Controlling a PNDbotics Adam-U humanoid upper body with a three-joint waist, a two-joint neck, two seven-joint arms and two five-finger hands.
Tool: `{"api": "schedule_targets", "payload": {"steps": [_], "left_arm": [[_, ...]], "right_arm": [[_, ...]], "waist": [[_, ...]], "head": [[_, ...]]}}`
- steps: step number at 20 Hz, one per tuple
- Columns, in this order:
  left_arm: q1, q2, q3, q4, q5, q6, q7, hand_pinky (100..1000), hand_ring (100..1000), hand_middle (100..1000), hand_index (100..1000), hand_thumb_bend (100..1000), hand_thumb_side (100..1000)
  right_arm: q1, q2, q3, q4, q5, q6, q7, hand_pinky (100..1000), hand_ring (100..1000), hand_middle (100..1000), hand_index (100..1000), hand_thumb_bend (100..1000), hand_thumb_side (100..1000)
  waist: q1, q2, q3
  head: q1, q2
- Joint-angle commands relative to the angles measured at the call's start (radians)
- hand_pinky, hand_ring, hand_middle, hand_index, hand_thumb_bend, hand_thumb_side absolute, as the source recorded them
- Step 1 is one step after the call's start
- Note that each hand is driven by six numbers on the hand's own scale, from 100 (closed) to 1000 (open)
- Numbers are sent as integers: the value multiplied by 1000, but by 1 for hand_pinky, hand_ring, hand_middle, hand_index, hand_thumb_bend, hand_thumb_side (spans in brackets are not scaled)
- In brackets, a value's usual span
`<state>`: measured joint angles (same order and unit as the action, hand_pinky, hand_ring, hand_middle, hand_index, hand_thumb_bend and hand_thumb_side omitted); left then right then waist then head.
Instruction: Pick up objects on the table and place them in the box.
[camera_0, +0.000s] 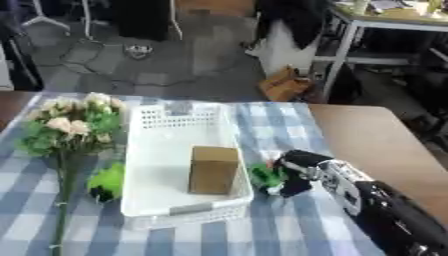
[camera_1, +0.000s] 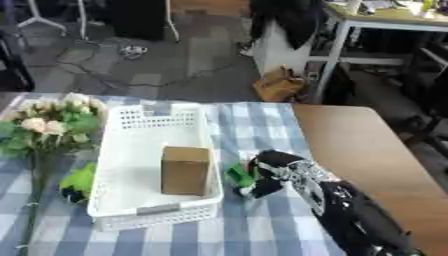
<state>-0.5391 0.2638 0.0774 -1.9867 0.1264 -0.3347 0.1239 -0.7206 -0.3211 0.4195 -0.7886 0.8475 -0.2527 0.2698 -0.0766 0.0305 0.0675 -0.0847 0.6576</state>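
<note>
On the blue-and-white checked cloth (camera_0: 289, 225) over the wooden table (camera_0: 385, 145): a white perforated basket (camera_0: 157, 165), long side running away from the camera, serving as the box. Inside it, toward the right wall, one brown cardboard carton (camera_0: 213, 170), standing upright. Just right of the basket's near right corner, a small green object (camera_0: 264, 176) with a touch of red and white, resting on the cloth, close beside the basket wall but outside it. Around that green object, the right hand (camera_0: 296, 172), black with silver joints, reaching in from the lower right; fingers curled at the object, thumb below it, apparently pinching it, though contact hard to confirm. Left of the basket, a bunch of artificial flowers (camera_0: 74, 122) with cream blooms and green leaves, long stem stretched toward the near edge. Between the stem and the basket's left wall, a bright green thing (camera_0: 107, 181), lying on the cloth. No view of the left hand.
</note>
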Motion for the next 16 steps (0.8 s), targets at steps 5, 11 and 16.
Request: {"api": "schedule_targets", "payload": {"steps": [5, 11, 16], "left_arm": [[-13, 9, 0, -13, 2, 3, -5, 680, 881, 764, 864, 100, 837], [-8, 12, -1, -13, 0, 6, -8, 679, 882, 763, 865, 100, 837], [-3, 17, -1, -13, -2, 8, -8, 679, 881, 763, 865, 100, 836]], "right_arm": [[-34, -28, -2, -18, -41, 3, -17, 508, 394, 100, 290, 100, 661], [-53, -47, 10, -50, -95, 7, -7, 499, 378, 100, 268, 100, 647], [-86, -79, 37, -117, -168, 19, 11, 490, 370, 100, 265, 100, 645]], "waist": [[1, -26, -4], [-1, -30, -8], [-4, -36, -13]], "head": [[-6, 8], [-4, 13], [3, 18]]}}
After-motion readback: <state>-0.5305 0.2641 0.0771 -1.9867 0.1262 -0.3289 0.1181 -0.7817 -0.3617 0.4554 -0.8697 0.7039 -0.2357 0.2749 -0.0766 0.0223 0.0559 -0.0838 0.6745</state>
